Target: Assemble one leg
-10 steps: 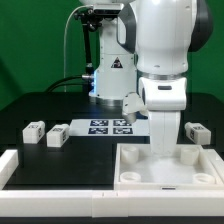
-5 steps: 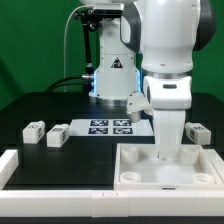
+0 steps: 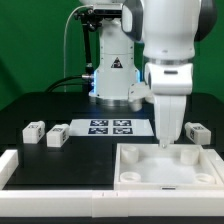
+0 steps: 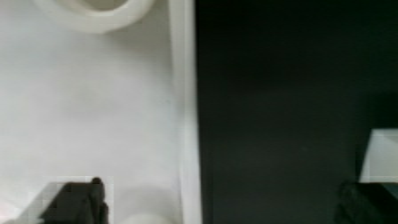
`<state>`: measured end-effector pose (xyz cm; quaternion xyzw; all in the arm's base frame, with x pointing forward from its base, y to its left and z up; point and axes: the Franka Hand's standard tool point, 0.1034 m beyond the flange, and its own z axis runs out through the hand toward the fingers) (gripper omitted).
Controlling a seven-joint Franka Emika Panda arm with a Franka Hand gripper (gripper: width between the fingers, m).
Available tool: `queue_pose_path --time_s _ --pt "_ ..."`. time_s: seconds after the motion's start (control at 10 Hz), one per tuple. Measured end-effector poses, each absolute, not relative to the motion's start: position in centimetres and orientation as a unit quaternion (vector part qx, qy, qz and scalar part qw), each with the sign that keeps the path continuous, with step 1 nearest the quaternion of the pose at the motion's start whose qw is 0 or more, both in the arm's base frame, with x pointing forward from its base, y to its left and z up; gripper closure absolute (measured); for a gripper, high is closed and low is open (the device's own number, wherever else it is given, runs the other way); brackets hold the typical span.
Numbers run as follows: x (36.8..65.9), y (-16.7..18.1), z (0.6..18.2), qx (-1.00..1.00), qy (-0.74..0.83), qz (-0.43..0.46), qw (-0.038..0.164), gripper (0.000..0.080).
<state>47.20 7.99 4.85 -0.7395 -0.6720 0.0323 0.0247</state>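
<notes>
Three small white legs with marker tags lie on the black table: two at the exterior view's left (image 3: 36,131) (image 3: 58,135) and one at the right (image 3: 197,131). The large white tray-like part (image 3: 140,176) lies in front. My gripper (image 3: 168,143) hangs over the middle of the tray's back edge, left of the right leg. In the wrist view my gripper (image 4: 214,205) is open and empty, its dark fingertips (image 4: 75,202) wide apart on either side of the tray's edge (image 4: 182,120). A white piece (image 4: 381,156) at the frame edge may be a fourth leg.
The marker board (image 3: 110,126) lies on the table behind the tray. A white L-shaped fence (image 3: 12,163) runs along the front left. The robot base and cables stand at the back. A round hole (image 4: 98,12) shows in the tray.
My arm has risen a little over almost the same spot, and my gripper has opened. No part has moved.
</notes>
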Motion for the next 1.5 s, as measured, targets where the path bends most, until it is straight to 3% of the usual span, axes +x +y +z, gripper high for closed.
queue_pose_path --time_s 0.5,0.9,1.3,1.5 --pt "46.6 8.0 5.5 -0.791 -0.610 0.033 0.020 0.0151" --pt "45.2 7.7 4.9 -0.924 -0.378 0.041 0.032 0.0151" --pt "43.1 11.6 4.3 -0.991 -0.115 0.059 0.033 0.0151" --pt "42.3 14.5 4.5 -0.991 -0.113 0.059 0.033 0.0151"
